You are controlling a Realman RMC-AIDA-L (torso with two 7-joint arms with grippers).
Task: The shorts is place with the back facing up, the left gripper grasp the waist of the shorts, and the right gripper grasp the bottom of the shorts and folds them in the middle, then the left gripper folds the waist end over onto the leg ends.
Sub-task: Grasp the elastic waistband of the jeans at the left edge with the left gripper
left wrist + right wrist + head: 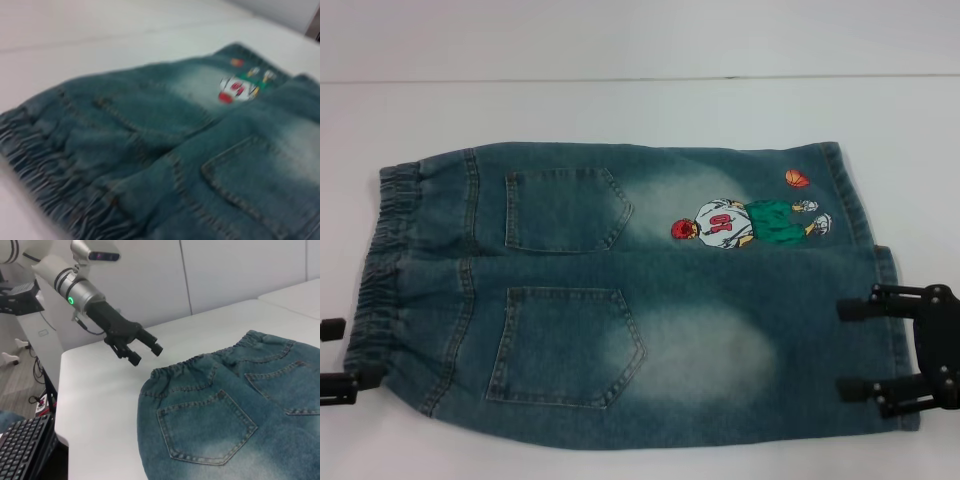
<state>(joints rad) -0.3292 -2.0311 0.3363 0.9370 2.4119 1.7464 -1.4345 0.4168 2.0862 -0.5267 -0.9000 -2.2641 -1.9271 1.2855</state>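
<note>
Bench (620, 110): white, wide, carrying the shorts across its middle, with bare surface along the far edge.
Shorts (620, 300): faded blue denim, spread flat with the back up, waist toward the bench's left edge and leg ends toward its right edge.
Waist (380, 270): gathered elastic band, wrinkled, lying flat at the left end of the shorts.
Back pockets (565, 345): two, stitched, one nearer the front edge and one (565, 210) toward the far edge.
Cartoon patch (750, 225): a figure in a white numbered shirt and green trousers on the far leg, with a small orange ball (798, 178) beside it.
Right gripper (855, 350): black, over the hem of the near leg at the right; fingers spread apart, grasping nothing.
Left gripper (145, 347): black, just beside the waist near the bench's front left corner, above the surface; fingers parted, nothing between them.
Keyboard (22, 447): dark, beyond the front edge of the bench.
</note>
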